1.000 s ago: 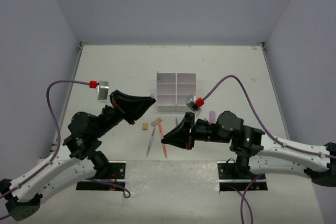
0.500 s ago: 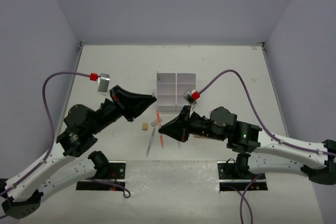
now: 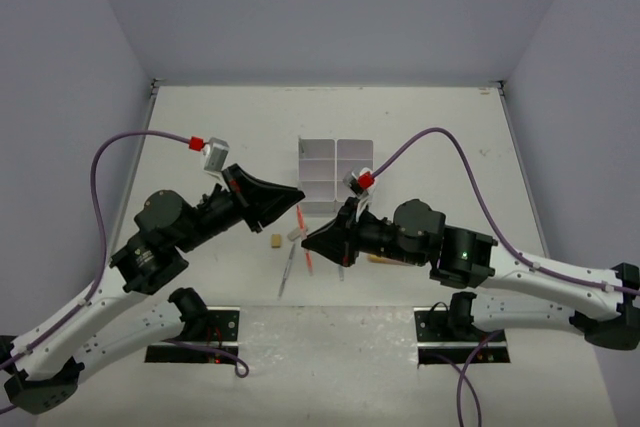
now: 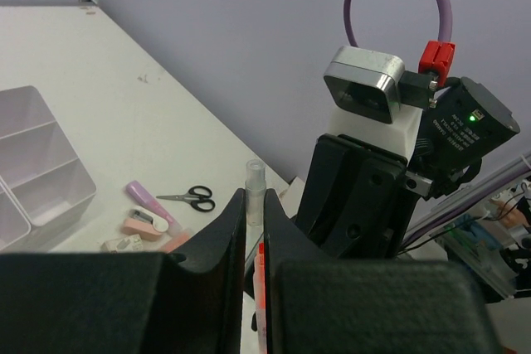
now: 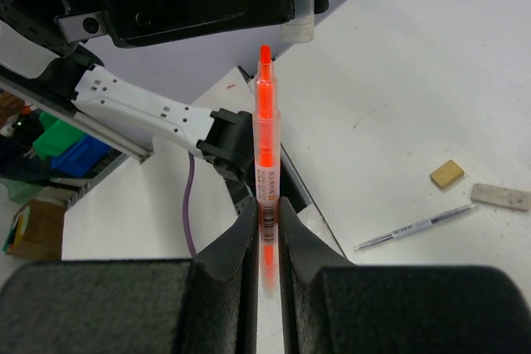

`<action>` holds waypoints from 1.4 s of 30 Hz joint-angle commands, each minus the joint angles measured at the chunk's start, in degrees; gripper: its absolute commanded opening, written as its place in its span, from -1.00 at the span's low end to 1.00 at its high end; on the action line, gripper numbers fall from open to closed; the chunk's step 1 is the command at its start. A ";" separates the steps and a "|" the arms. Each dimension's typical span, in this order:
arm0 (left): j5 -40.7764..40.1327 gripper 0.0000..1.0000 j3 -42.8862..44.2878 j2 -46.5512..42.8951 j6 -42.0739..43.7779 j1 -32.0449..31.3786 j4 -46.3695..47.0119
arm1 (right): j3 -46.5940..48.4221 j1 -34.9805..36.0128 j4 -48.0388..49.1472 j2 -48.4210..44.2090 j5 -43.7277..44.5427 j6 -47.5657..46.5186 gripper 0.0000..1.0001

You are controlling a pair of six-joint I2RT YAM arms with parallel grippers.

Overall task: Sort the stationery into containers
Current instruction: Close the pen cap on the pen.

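Observation:
My left gripper (image 3: 298, 194) is shut on a clear pen (image 4: 255, 181) cap that sticks out past its fingertips; it hovers just left of the white six-compartment organizer (image 3: 335, 162). My right gripper (image 3: 308, 239) is shut on an orange pen (image 5: 265, 126) and holds it off the table, pointing at the left gripper. The orange pen also shows in the top view (image 3: 303, 232). The two grippers face each other, tips close but apart. The clear cap shows in the right wrist view (image 5: 297, 6).
A tan eraser (image 3: 274, 241), a whitish eraser (image 5: 500, 196) and a thin grey pen (image 3: 286, 277) lie on the table below the grippers. Black-handled scissors (image 4: 189, 198), a pink marker (image 4: 149, 202) and a pink eraser (image 4: 138, 225) lie right of the organizer (image 4: 37, 176).
My right gripper has moved toward the back of the table with the orange pen. My left gripper has turned a little, almost in place, with its pen cap.

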 commanded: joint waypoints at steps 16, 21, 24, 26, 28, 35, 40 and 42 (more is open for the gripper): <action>3.29 -1.00 2.42 0.66 0.81 0.17 0.27 | 1.92 -0.07 -1.37 -2.58 3.84 -2.19 -1.00; 3.46 -1.00 2.64 1.27 0.83 0.17 0.56 | 1.86 -0.16 -1.60 -3.02 3.88 -2.62 -1.00; 3.61 -1.00 2.70 1.38 0.83 0.17 0.80 | 1.69 -0.07 -1.60 -3.33 4.17 -2.74 -1.00; 3.89 -1.00 2.70 1.39 0.83 0.17 1.08 | 1.75 -0.14 -1.60 -3.53 4.75 -2.76 -1.00; 3.89 -1.00 2.70 1.46 0.83 0.09 1.00 | 1.82 -0.07 -1.68 -3.60 4.83 -2.76 -1.00; 5.42 -1.00 2.48 1.79 0.67 0.16 1.43 | 2.63 -0.16 -1.92 -3.88 6.22 -2.74 -1.00; 6.46 -1.00 1.70 2.11 0.77 0.08 1.49 | 4.47 -0.18 -2.39 -3.46 7.06 -3.05 -1.00; 6.83 -1.00 1.58 2.08 1.11 0.08 1.43 | 4.76 -0.18 -2.41 -3.53 7.50 -3.19 -1.00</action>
